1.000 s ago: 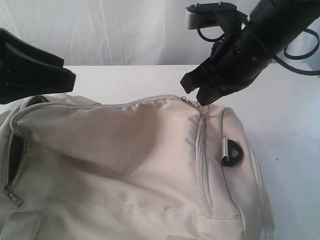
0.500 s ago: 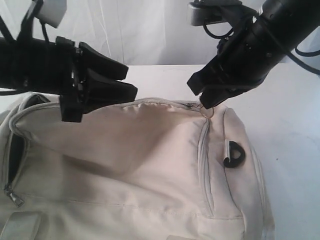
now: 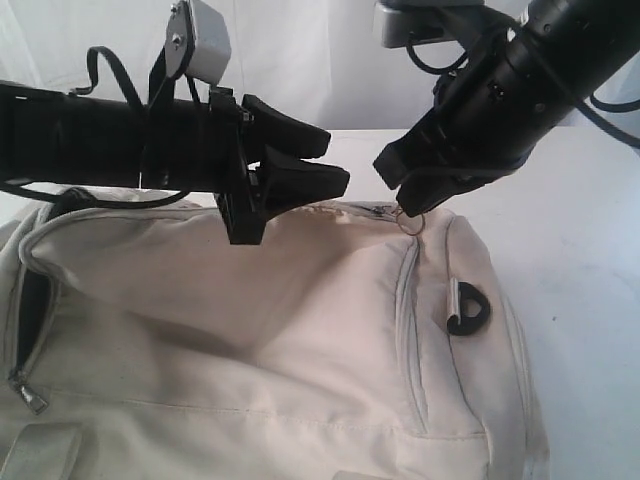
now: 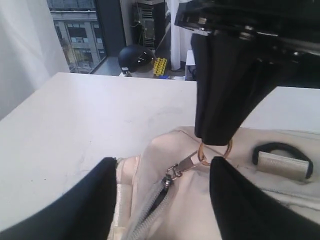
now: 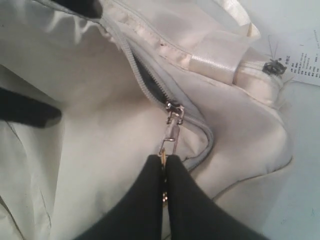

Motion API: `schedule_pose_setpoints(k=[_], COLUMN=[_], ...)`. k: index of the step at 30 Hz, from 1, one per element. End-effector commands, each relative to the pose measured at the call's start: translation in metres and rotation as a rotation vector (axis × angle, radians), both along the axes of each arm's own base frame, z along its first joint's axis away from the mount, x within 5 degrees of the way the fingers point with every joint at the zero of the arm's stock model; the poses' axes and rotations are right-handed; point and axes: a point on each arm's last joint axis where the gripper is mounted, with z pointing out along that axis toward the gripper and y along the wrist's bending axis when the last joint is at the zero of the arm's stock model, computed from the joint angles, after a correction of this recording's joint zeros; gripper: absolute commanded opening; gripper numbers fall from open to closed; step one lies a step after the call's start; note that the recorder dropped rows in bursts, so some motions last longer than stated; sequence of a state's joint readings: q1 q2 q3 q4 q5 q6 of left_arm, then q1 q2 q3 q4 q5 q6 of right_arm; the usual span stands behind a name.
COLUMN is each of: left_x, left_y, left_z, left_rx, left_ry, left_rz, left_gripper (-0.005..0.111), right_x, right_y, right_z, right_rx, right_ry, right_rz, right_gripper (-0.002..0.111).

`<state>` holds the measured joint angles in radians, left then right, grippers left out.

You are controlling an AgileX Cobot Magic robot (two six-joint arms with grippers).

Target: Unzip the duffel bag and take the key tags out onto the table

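The cream duffel bag (image 3: pixel 250 330) fills the near part of the white table (image 3: pixel 585 260). Its top zipper slider (image 3: pixel 379 209) sits near the bag's right end. Behind the slider a short dark slit of lining (image 5: pixel 150 82) shows. My right gripper (image 3: pixel 410 208) is shut on the bare metal pull ring (image 4: pixel 215 151), which the right wrist view shows pinched between the fingertips (image 5: pixel 155 167). My left gripper (image 3: pixel 336 160) is open and hovers over the bag's top seam, left of the slider. In the left wrist view its fingers (image 4: pixel 87 200) straddle the zipper (image 4: pixel 167 182). The key tags are hidden.
A black D-ring (image 3: pixel 468 308) on a webbing tab hangs on the bag's right end. A side-pocket zipper pull (image 3: pixel 28 395) lies at the left edge. White curtains back the table. A printed paper label (image 5: pixel 306 64) lies beyond the bag.
My left arm has swept in from the left edge to above the bag's top, its open fingers now close to the slider. The right gripper holds the ring almost still.
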<state>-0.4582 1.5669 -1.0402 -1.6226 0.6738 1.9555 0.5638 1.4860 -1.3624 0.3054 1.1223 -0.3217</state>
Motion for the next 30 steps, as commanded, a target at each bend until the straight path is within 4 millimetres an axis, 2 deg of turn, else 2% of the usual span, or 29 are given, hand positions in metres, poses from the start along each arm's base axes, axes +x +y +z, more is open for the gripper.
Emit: schedule_pose_setpoints(k=[1,8,17,19,22,27,28,30], left_x=[0.003,0.001,0.007,0.009,0.014,0.017,0.017,0.017], left_y=[-0.007,-0.008,-0.015,-0.016,-0.015,-0.014,-0.014,-0.014], left_z=[0.0,-0.013,-0.028,-0.029,-0.031,-0.031,-0.031,-0.031], left_rx=[-0.016,0.084,0.131,0.121,0.139,0.137,0.137,0.137], left_ry=[-0.008,-0.034,-0.056,-0.041,-0.041,-0.036,-0.036,-0.034], left_rz=[-0.041,-0.112,-0.084,-0.076,-0.024,0.02,0.02,0.021], left_gripper=[0.059,0.059,0.059,0.055,0.04,0.005,0.0,0.0], right_x=[-0.002,-0.002,-0.002,-0.002,-0.002,-0.002,-0.001,-0.001], right_y=[-0.003,-0.003,-0.003,-0.002,-0.002,-0.003,-0.002,-0.003], right_z=[0.004,0.004,0.004,0.004,0.004,0.004,0.004,0.004], right_rx=[0.002,0.002,0.005,0.008,0.008,0.007,0.009,0.006], right_ry=[-0.003,-0.003,-0.003,-0.002,-0.002,-0.008,-0.012,-0.021], right_rz=[0.01,0.01,0.01,0.01,0.01,0.008,0.007,0.005], right_gripper=[0.0,0.0,0.0,0.0,0.0,0.0,0.0,0.0])
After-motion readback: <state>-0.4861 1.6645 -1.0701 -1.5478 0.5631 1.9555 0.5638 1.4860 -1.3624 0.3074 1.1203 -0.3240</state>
